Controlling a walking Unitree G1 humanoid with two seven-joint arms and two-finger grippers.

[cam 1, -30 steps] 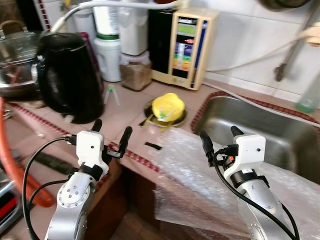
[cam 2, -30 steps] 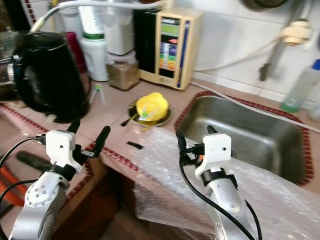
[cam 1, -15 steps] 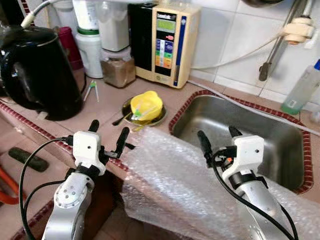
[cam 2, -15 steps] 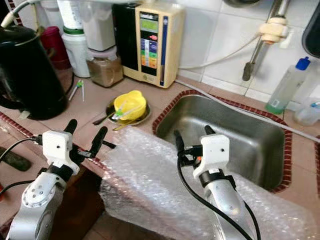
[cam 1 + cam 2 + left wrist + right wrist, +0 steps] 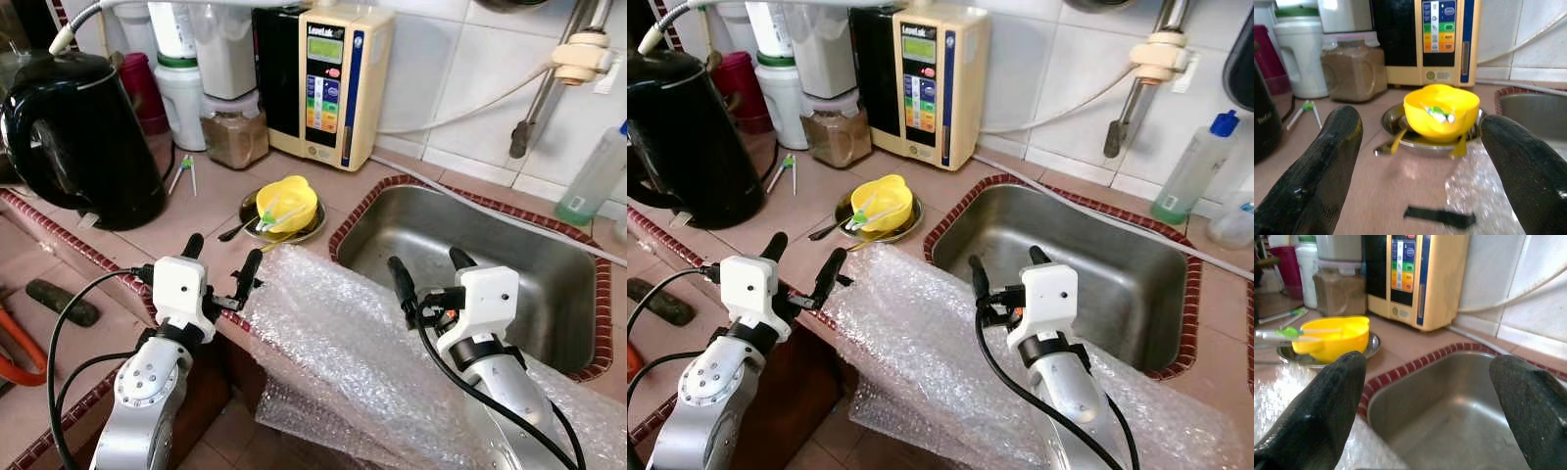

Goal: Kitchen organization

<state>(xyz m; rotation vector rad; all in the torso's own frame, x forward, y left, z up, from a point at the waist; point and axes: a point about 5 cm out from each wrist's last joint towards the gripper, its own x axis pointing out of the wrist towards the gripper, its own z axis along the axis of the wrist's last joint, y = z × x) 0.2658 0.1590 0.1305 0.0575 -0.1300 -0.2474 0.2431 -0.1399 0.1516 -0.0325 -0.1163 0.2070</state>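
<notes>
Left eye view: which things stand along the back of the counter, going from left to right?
Black kettle → white jug with green lid → jar of brown powder → cream water appliance → clear bottle.

White tiled wall (image 5: 460, 88) rises behind a pinkish tiled counter (image 5: 118, 245) edged with red trim.

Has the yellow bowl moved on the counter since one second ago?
No. The yellow bowl sits in the same metal dish, before the beige appliance; only the camera shifted.
</notes>
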